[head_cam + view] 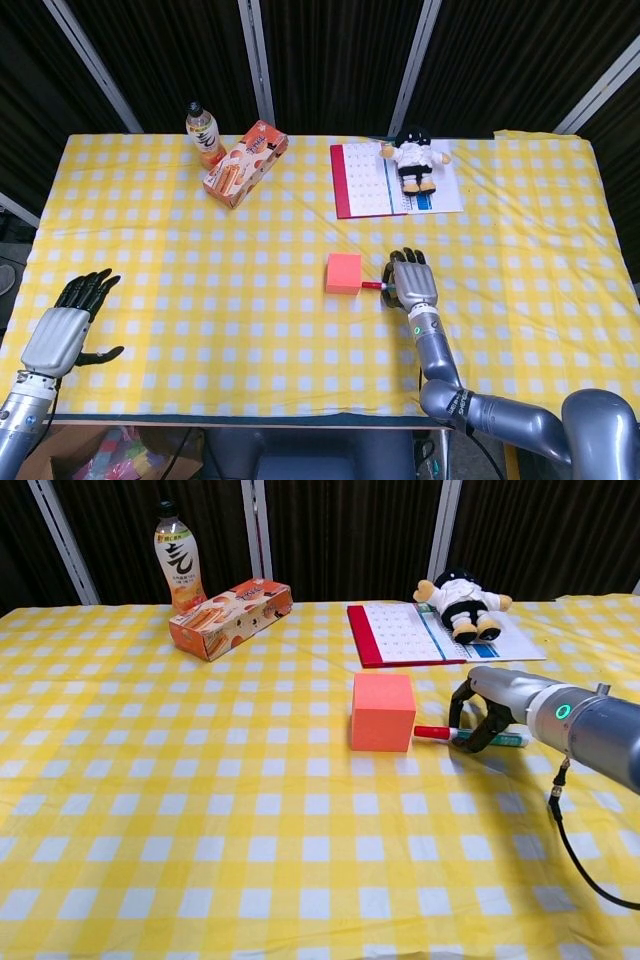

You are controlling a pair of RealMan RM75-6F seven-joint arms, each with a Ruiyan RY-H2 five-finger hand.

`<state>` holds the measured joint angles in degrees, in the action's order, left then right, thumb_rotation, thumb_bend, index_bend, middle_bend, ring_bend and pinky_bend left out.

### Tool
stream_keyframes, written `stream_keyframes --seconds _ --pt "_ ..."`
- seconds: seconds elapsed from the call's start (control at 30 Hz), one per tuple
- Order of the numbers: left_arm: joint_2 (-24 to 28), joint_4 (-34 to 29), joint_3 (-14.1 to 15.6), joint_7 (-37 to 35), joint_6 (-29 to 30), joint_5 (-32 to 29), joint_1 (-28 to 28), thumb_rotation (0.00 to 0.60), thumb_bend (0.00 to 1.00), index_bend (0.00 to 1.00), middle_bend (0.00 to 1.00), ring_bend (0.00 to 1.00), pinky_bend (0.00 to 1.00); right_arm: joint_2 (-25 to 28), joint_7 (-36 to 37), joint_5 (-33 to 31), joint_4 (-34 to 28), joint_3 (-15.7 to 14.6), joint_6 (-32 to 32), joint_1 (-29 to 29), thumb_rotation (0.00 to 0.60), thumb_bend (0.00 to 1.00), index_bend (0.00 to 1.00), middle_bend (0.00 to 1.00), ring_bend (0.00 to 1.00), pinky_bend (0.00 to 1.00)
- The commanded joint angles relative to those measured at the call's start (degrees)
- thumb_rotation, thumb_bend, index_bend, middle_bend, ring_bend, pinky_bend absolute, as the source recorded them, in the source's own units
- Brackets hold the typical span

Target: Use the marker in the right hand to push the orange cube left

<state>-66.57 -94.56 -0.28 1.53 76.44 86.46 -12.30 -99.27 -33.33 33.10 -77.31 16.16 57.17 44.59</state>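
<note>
Your right hand [487, 712] curls its fingers [462, 705] round the marker [470, 736], red tip at the orange cube [383, 712] for pushing; left hand [68, 325] idles, fingers spread and empty.

— How is the right hand [480, 716] posed?
— It is held low, fingers [410, 262] curled around the marker [455, 734].
— And the left hand [66, 331]?
— It is kept apart, fingers spread, nothing held.

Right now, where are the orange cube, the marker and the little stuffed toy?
orange cube [383, 712], chest view, front face.
marker [433, 732], chest view, red cap end.
stuffed toy [415, 160], head view, white body.
</note>
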Motion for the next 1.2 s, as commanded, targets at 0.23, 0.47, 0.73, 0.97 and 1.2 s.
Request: stream_keyframes --seconds 0.23,0.47,0.73,0.97,1.2 --pt "-0.03 0.02 -0.01 -0.15 -0.17 -0.15 -0.05 0.600 0.00 0.00 0.00 0.00 0.00 3.38 -0.14 1.43 -4.30 1.04 2.68 -0.16 0.600 0.53 0.57 0.18 0.00 0.00" --pt "-0.09 -0.02 0.03 -0.03 -0.05 -0.19 0.04 0.600 0.00 0.00 0.00 0.00 0.00 7.12 -0.61 0.81 -7.92 1.89 4.40 -0.75 0.600 0.53 0.57 0.18 0.00 0.00" --pt "-0.02 -0.31 -0.07 0.10 0.13 -0.21 0.07 0.600 0.00 0.00 0.00 0.00 0.00 8.06 -0.11 -0.47 -8.07 1.24 4.09 -1.17 0.600 0.53 0.57 0.18 0.00 0.00" --pt "-0.11 -0.15 0.02 -0.12 0.22 0.07 0.08 0.600 0.00 0.00 0.00 0.00 0.00 5.98 0.23 -0.75 -5.27 0.43 2.69 -0.35 0.600 0.53 0.58 0.18 0.00 0.00" --pt "-0.06 -0.29 0.08 -0.21 -0.29 -0.23 -0.04 0.600 0.00 0.00 0.00 0.00 0.00 2.79 -0.27 -0.97 -2.69 0.68 1.79 1.57 0.600 0.53 0.58 0.18 0.00 0.00"
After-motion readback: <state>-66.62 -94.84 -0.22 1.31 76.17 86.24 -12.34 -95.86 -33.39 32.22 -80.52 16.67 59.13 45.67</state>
